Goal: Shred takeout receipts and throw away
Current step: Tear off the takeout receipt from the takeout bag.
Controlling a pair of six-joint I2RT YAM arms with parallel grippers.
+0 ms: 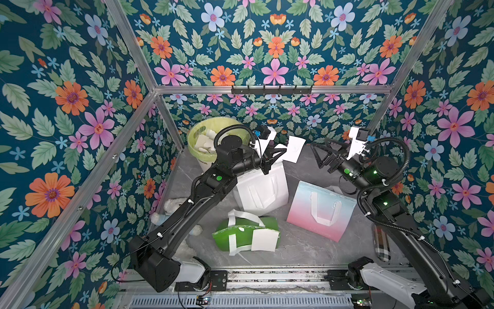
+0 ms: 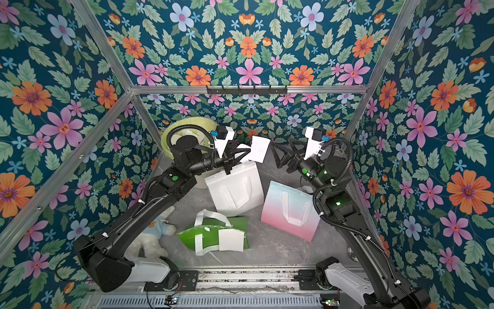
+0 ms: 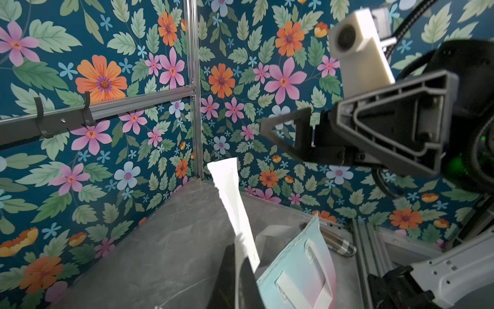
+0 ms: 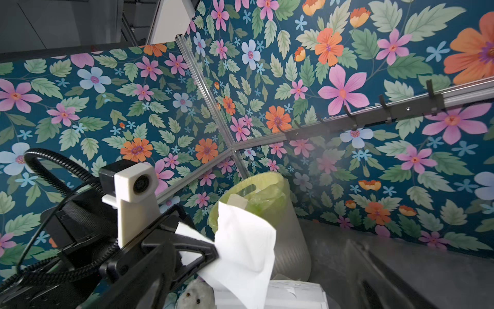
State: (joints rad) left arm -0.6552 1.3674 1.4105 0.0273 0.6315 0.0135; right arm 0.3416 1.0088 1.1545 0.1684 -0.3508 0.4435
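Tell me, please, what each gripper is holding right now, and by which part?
The left gripper pinches a takeout receipt by one side edge, in the air. The right gripper is open and holds nothing.

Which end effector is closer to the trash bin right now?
Left. The left end effector, shut on a receipt, is over the white bag next to the bin. The right end effector hangs open farther away, across that bag.

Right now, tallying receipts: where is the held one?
In both top views, the receipt sits pinched in the left gripper, just above the white bag, right of the bin.
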